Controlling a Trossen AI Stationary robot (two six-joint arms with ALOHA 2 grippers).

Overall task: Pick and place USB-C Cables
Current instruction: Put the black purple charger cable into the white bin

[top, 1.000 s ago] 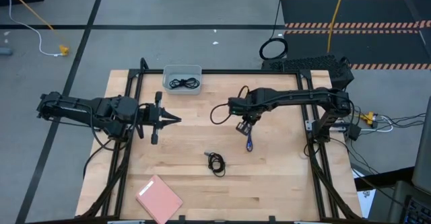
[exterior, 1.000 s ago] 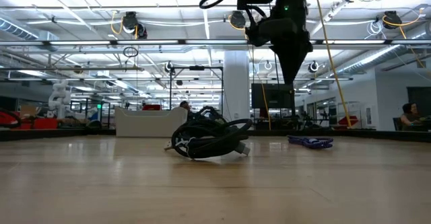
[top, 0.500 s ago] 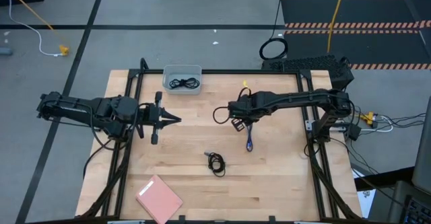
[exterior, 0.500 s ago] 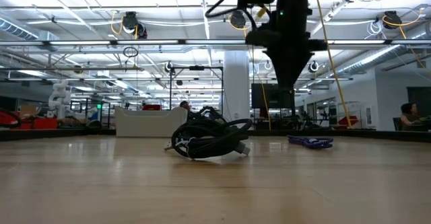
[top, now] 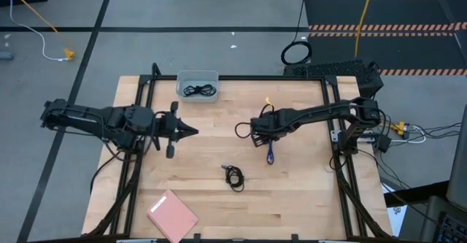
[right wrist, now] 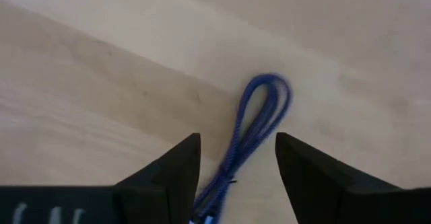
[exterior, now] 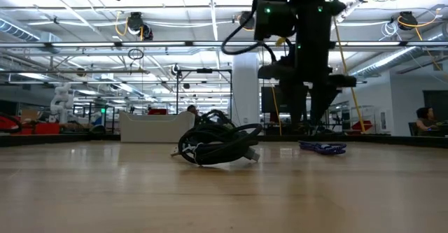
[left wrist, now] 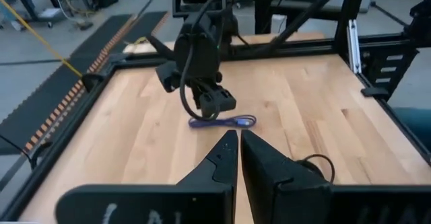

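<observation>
A purple-blue USB-C cable (top: 270, 155) lies folded on the wooden table right of centre. My right gripper (right wrist: 237, 140) hangs open just above it, pointing down. In the right wrist view a finger stands on each side of the cable's loop (right wrist: 261, 109) without touching it. A coiled black cable (top: 233, 176) rests on the table nearer the front edge. Another black cable (top: 198, 90) lies inside the grey bin (top: 182, 77) at the far edge. My left gripper (top: 193, 131) is shut and hovers left of centre, pointing toward the right arm.
A pink pad (top: 172, 215) lies at the near left. The black frame rails (top: 139, 126) run along the table's sides. A black hoop (top: 295, 53) and a yellow cord (top: 33, 13) lie on the floor beyond the table.
My right gripper has come down toward the purple-blue cable and has opened from shut to wide. The cables have stayed where they were.
</observation>
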